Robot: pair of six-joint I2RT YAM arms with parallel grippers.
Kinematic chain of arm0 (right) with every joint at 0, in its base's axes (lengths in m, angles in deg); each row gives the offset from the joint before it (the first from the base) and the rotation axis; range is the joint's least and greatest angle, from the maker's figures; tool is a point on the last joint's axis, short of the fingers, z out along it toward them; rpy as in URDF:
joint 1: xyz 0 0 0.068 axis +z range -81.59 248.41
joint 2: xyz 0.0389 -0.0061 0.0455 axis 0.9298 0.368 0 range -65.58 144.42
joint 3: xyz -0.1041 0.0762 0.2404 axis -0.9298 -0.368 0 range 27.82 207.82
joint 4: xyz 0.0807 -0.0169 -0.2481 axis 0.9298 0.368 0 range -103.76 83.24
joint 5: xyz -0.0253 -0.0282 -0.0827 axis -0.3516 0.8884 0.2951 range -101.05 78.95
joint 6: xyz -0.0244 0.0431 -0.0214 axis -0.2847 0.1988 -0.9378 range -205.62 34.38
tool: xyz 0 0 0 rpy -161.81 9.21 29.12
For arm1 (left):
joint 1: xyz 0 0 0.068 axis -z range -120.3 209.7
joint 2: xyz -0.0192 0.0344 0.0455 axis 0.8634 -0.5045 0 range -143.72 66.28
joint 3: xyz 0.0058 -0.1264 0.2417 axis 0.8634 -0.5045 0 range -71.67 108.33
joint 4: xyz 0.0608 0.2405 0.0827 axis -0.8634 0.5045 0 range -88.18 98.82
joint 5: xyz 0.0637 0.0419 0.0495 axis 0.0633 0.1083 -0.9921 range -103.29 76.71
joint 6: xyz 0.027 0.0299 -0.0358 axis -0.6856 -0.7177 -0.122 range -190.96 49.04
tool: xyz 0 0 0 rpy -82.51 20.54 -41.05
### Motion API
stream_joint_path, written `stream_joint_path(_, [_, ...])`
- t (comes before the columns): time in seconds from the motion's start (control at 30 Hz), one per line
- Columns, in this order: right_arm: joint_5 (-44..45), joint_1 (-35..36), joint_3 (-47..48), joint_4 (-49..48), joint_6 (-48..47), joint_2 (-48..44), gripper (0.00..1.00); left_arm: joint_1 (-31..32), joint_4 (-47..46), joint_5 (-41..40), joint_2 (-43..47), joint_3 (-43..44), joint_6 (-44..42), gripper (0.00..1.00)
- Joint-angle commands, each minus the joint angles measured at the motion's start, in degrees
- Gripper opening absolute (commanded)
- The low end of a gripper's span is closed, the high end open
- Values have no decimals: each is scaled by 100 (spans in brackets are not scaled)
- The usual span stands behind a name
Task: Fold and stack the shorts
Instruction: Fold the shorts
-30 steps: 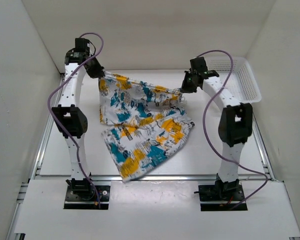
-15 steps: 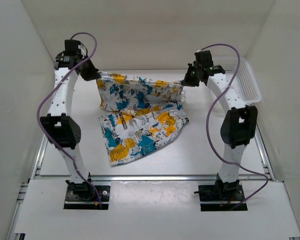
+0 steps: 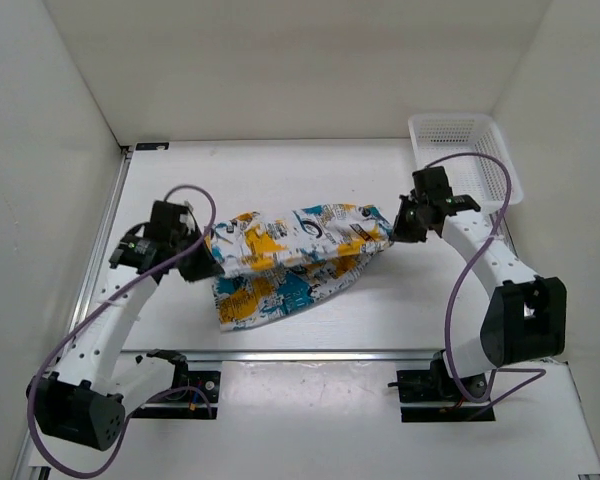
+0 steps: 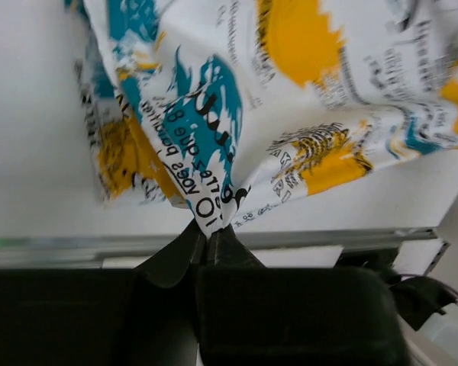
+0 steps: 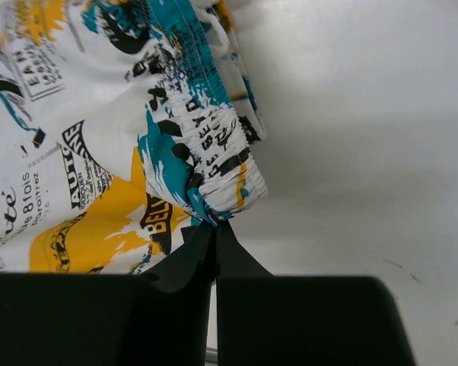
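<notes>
shorts [image 3: 295,255]: found near the middle of the table [image 3: 280,180], a bit toward the near edge. one long edge is stretched between the two grippers, and the rest is draped down and doubled under itself onto the tabletop, with a lower flap poking out toward the near left.
left gripper [image 3: 208,258]: clamped right down on the left end of the shorts. in the left wrist view the fingers [image 4: 175,255] are seen pressed together with only a thin fold of printed fabric pinched between the tips.
right gripper [image 3: 395,228]: also closed tight on the cloth. in the right wrist view the gathered elastic waistband is seen caught at the very tips, the fabric hanging away from them to the left.
basket [image 3: 450,119]: white mesh, parked at the far right corner of the table against the wall. only its own mesh floor and walls can be made out inside it from overhead. the shorts are held outside it, to its near left, not touching it. the right gripper is positioned just off its near left corner.
cable [image 3: 470,160]: a purple loop from the right arm is seen crossing over the basket's near part; whether it's touching the mesh can't be told.
</notes>
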Motion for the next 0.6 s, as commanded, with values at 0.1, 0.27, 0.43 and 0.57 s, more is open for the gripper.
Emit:
stream_joint_path(0.1, [274, -58, -782, -480, -74, -183, 0, 368, -290, -432, 432, -1478, 906, 10])
stream_joint_path(0.27, [274, -58, -853, -542, -73, -183, 0, 482, -291, -687, 432, -1734, 1125, 10])
stream_joint_path(0.43, [204, 152, -914, -542, -73, -481, 0, 535, -54, -959, 661, -1647, 1372, 10])
stream_joint_path(0.57, [204, 153, -468, -542, -3, -561, 0, 272, 263, -1171, 837, -1032, 1329, 10])
